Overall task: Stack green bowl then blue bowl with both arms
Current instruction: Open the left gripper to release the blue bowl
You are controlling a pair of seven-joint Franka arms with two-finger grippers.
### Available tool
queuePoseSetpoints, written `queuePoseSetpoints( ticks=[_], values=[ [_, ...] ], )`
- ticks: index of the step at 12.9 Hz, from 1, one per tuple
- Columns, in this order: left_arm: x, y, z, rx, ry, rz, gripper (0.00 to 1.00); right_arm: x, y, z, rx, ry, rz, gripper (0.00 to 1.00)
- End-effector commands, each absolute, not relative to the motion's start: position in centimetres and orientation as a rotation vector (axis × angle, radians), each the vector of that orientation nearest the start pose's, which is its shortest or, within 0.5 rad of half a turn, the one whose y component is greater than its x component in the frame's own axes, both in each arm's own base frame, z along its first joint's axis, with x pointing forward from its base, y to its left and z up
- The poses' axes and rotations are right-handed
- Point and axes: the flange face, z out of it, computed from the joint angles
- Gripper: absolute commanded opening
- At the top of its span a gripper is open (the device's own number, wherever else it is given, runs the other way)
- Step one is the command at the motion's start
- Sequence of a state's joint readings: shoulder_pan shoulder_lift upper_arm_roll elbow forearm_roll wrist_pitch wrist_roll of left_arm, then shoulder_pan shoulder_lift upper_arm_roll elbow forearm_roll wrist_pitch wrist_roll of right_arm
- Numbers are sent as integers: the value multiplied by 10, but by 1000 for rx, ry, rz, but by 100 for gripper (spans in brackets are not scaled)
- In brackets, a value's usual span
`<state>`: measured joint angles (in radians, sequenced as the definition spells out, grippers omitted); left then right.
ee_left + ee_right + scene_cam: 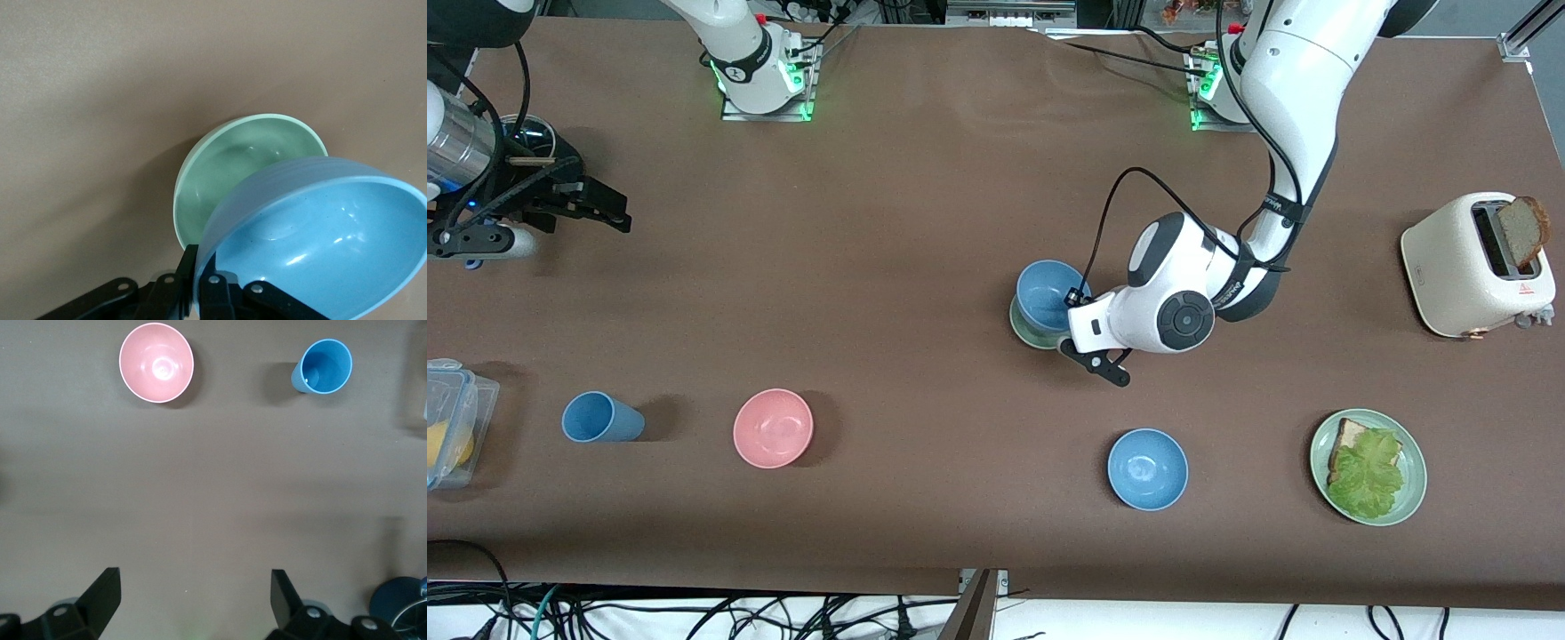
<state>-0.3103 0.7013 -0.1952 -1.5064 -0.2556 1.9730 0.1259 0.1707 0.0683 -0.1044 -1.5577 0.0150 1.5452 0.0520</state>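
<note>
Right hand: the right hand point(600, 206) hangs over the bare desk point(889, 222) at the right arm's end, fingers point(103, 590) spread wide, grasping nothing; this arm waits.
Box: a clear plastic box point(454, 418) with something yellow inside sits at the desk's edge on that same end.
Blue cup: the blue cup point(600, 418) stands upright beside the box, nearer the front camera than the right hand.
Pink bowl: the pink bowl point(773, 428) stands upright beside the cup, mouth up.
Green bowl: the green bowl point(1028, 331) sits flat on the desk about mid-desk, mouth up; pale mint, matte, round, so no long axis to speak of.
Blue bowl: the blue bowl point(1048, 293) is over the green bowl, tilted, its mouth tipped up and away from the pinching fingers; muted mid-blue, smooth inside. Whether it touches the green rim I cannot tell.
Left hand: the left hand point(203, 283) is clenched on the blue bowl's rim, one finger inside the wall and one outside, gripping at the low edge of the tilt.
Second blue bowl: a glossier blue bowl point(1147, 468) stands nearer the front camera.
Green plate: a green plate point(1414, 462) carries bread and lettuce.
Toaster: a cream toaster point(1467, 267) with a slice of bread poking out sits at the left arm's end.
</note>
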Motion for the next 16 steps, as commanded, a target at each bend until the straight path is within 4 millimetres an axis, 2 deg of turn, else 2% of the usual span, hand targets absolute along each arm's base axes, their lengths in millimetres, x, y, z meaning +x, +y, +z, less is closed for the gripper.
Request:
queuePoseSetpoints(
  ticks=[1, 2, 3, 10, 12, 13, 14, 16],
  values=[
    [610, -332, 247, -3298, 848, 478, 8, 569, 43, 597, -3130, -43, 113, 99],
    [610, -332, 247, -3300, 840, 480, 61, 569, 43, 597, -3130, -43, 116, 99],
    [611, -330, 248, -3299, 842, 475, 100, 570, 43, 598, -3130, -43, 111, 99],
    [611, -331, 252, -3313, 817, 474, 100, 569, 43, 598, -3130, -46, 111, 99],
    [613, -329, 260, -3309, 812, 464, 100, 570, 44, 599, -3130, -46, 104, 99],
    [616, -323, 270, -3318, 766, 445, 100, 570, 44, 599, -3130, -46, 104, 99],
    [623, -312, 291, -3322, 706, 398, 100, 570, 44, 599, -3129, -43, 104, 99],
    [624, -297, 329, -3316, 635, 411, 100, 570, 44, 598, -3128, -45, 109, 99]
  ],
)
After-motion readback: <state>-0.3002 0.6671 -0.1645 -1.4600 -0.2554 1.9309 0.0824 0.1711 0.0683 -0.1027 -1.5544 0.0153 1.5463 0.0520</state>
